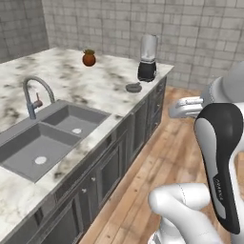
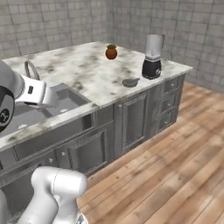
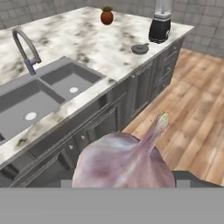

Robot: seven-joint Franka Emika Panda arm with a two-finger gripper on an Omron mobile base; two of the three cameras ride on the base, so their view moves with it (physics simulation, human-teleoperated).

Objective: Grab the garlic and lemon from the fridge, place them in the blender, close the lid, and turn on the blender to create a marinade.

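Observation:
A pale purple garlic bulb sits close up at the bottom of the hand view, stalk tip pointing up, and my gripper is shut on it; the fingers show at either side of the bulb. I hold it over the wooden floor, in front of the counter's cabinets. The blender stands at the far corner of the marble counter, black base under a clear jar. Its dark round lid lies flat on the counter just in front of the blender. The fridge and the lemon are out of view.
A small potted plant stands at the counter's back. A double grey sink with a curved faucet takes up the near part of the counter. Dark cabinet fronts line the counter's side above the wooden floor.

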